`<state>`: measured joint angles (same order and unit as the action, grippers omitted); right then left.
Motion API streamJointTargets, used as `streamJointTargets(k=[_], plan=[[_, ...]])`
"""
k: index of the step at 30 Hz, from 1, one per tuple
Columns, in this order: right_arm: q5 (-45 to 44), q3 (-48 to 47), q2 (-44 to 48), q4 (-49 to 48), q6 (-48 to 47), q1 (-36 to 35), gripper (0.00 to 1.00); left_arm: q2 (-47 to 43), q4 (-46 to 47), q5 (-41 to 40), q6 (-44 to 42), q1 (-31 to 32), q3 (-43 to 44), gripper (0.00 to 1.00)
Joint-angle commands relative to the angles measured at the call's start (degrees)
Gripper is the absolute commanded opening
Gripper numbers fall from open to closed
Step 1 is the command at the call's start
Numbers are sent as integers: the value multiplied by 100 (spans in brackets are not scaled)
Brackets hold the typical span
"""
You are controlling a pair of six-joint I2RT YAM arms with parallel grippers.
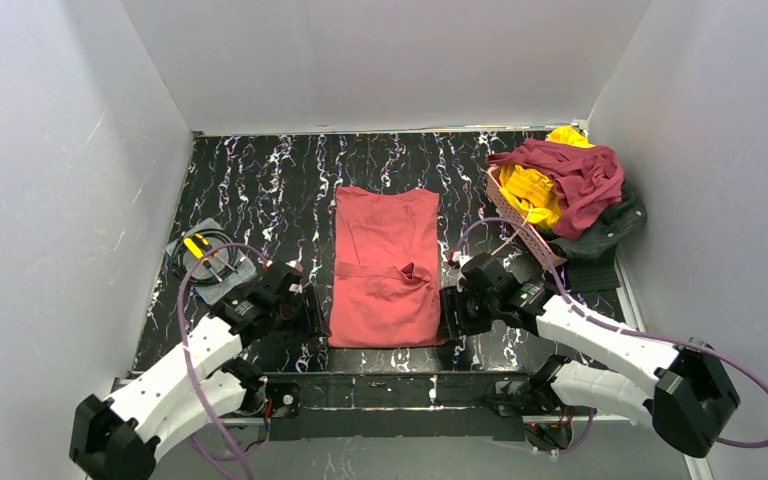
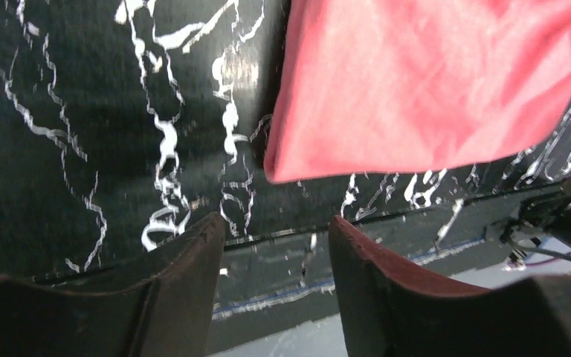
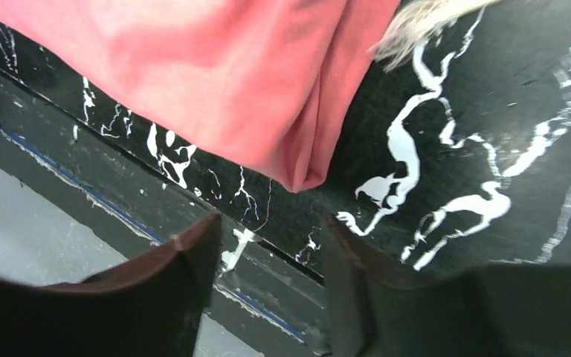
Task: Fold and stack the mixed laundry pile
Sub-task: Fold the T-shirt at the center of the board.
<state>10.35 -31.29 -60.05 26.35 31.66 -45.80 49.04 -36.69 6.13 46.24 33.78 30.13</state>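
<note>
A salmon-red garment (image 1: 385, 265) lies flat on the black marbled table, its sides folded in. Its near left corner shows in the left wrist view (image 2: 416, 89), its near right corner in the right wrist view (image 3: 253, 97). My left gripper (image 1: 312, 312) is open and empty beside the near left corner, apart from it (image 2: 275, 227). My right gripper (image 1: 450, 315) is open and empty beside the near right corner (image 3: 268, 230). The dark maroon (image 1: 575, 175), bright yellow (image 1: 530, 190) and charcoal-black (image 1: 605, 235) garments lie heaped at the back right.
A pink lattice basket (image 1: 520, 228) lies tipped under the heap. A clear tray with cables and yellow-handled tools (image 1: 208, 262) sits at the left. White walls (image 1: 60, 200) close in on three sides. The table's near edge (image 1: 380, 378) runs just behind the grippers.
</note>
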Motion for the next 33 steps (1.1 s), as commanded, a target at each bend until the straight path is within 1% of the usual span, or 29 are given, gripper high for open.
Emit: streamJointTargets(k=[1,4,7,9,12,14,16,19,24,28,31,32,33], plan=[[-590,-949,257,790,-101,-9,66,-353,-1290,-426,72,146,646,56],[-963,-1435,54,762,-549,-11,75,-292,-1463,-539,-147,212,1182,59],[-1594,-1780,-392,563,-1053,-15,76,-55,-909,-356,-262,328,1352,59],[-1989,-1995,-746,390,-1247,-14,72,238,-309,-80,-205,485,1336,59],[-2276,-2276,-1229,50,-1455,-17,64,771,558,91,-45,812,1291,58],[-2289,-2367,-1483,-297,-1573,-22,59,1126,1045,126,47,971,1272,57],[-2198,-2492,-1722,-428,-1672,-37,55,1454,1529,227,98,1069,1216,56],[-2087,-2628,-2062,-629,-1815,-92,54,1919,2106,368,186,1153,1094,54],[-1910,-2726,-2427,-894,-1976,-167,56,2435,2538,331,214,1192,881,53],[-1871,-2868,-2717,-929,-2050,-198,55,2689,2640,330,251,1188,711,52],[-1969,-2928,-2880,-921,-2068,-210,51,2714,2769,337,316,1192,535,51],[-2066,-2932,-2924,-914,-2037,-210,47,2721,2806,324,324,1192,496,51],[-2239,-2947,-2970,-898,-1977,-209,41,2730,2821,309,321,1192,460,51]])
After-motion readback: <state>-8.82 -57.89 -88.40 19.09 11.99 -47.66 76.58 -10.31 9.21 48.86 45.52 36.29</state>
